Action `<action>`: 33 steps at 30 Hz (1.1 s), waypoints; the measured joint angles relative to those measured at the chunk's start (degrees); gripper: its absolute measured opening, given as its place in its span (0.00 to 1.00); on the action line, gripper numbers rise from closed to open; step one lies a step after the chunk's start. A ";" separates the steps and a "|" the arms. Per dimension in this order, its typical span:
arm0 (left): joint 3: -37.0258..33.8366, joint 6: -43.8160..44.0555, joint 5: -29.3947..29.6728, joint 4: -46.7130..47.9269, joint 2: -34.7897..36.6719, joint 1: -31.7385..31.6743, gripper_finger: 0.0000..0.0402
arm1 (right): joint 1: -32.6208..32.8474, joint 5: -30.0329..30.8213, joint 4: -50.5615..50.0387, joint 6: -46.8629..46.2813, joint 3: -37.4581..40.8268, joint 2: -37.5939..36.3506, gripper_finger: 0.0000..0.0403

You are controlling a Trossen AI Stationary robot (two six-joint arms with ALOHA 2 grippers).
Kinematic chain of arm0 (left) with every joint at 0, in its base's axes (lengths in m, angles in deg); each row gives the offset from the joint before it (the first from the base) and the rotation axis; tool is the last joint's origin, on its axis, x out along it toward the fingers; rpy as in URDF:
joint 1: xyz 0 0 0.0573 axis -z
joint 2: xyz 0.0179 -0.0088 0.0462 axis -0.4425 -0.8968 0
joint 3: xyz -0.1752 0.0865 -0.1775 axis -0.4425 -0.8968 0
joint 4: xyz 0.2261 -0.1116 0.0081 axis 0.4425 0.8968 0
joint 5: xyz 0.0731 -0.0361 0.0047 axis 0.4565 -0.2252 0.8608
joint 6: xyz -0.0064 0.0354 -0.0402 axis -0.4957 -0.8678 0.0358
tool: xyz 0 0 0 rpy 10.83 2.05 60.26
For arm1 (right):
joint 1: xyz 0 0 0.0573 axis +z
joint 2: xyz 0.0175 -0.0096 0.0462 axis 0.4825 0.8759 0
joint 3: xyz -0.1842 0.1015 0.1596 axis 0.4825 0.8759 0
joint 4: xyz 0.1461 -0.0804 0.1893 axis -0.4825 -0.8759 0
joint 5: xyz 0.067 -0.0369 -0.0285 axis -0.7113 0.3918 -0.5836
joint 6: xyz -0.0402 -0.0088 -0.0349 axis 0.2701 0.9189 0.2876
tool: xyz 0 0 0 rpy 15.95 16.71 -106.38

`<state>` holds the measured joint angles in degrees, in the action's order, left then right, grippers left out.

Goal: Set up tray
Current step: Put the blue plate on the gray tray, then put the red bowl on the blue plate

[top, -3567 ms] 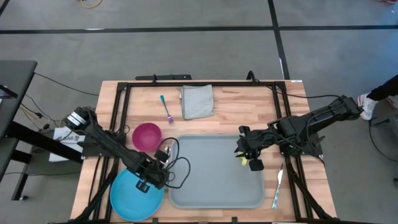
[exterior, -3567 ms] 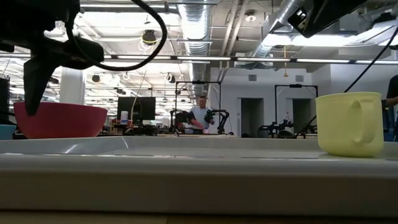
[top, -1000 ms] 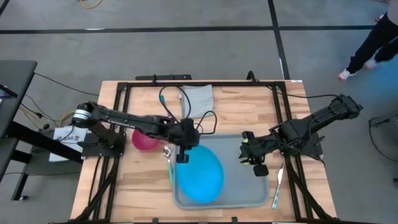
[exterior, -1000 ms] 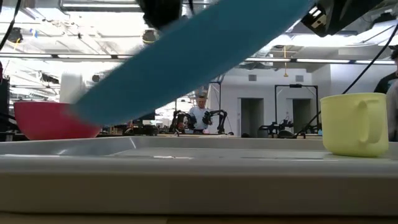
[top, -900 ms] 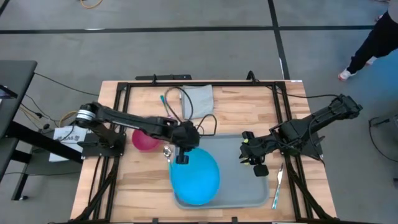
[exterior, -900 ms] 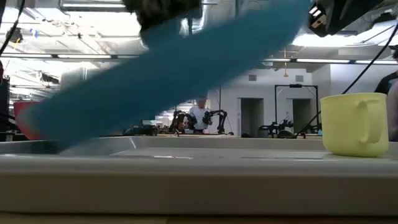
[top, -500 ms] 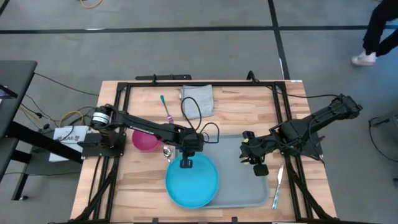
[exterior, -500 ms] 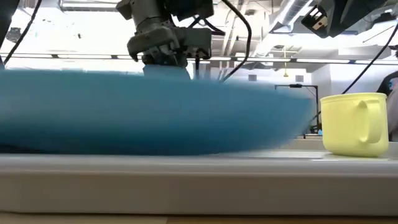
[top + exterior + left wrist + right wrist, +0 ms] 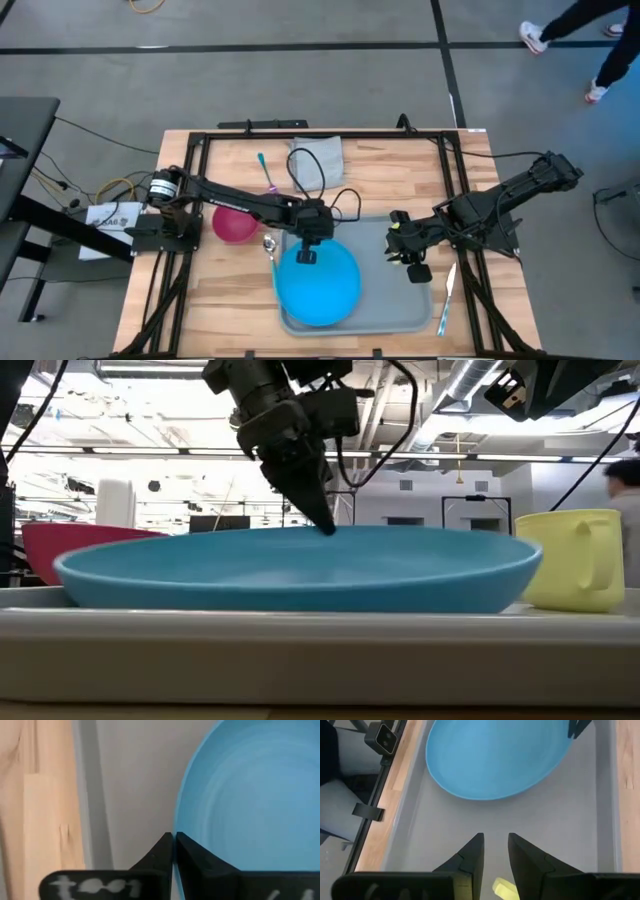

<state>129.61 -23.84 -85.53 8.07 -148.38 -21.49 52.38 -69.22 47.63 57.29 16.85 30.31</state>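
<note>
The grey tray [image 9: 385,300] lies on the wooden table. A round blue plate [image 9: 320,290] is held tilted over the tray's left half. My left gripper [image 9: 307,256] is shut on the plate's far rim. A pale yellow mug [image 9: 565,560] stands upright on the tray's right part. My right gripper [image 9: 393,247] hovers above the mug with its fingers [image 9: 475,850] parted. Only the tray floor [image 9: 520,820] shows between their tips, and a bit of the mug [image 9: 504,889] shows below them. My left gripper pinches the plate's far rim [image 9: 176,831] between its two fingers, one inside the rim and one outside. The fingers [image 9: 318,510] come from above, slanting down to the rim. The plate [image 9: 300,575] is tilted with its far side held up off the tray [image 9: 300,650].
A pink bowl [image 9: 235,222] stands on the table left of the tray, with a spoon [image 9: 268,243] beside it. A fork [image 9: 266,172] and a folded grey napkin [image 9: 318,160] lie at the far side. A knife [image 9: 447,290] lies right of the tray.
My left gripper has moved across with the blue plate. The plate hung steeply tilted above the tray a second ago, then levelled out, and is now held over the tray's left half with its far rim raised. The right arm and the mug have kept still.
</note>
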 joint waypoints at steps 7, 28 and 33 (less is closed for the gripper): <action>-0.01 -3.09 -1.77 -0.60 0.00 -0.61 0.06 | 0.00 0.00 -0.01 0.02 0.00 0.00 0.20; 17.72 -2.25 6.54 33.00 0.02 -0.54 0.21 | 0.00 0.00 -0.03 -0.87 0.00 0.00 0.20; 30.06 3.74 19.99 55.75 0.05 -0.52 0.21 | 0.02 0.00 -0.06 -0.82 0.00 0.00 0.20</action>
<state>159.67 -20.10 -65.55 63.83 -148.33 -22.01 52.40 -69.22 47.57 56.47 16.85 30.31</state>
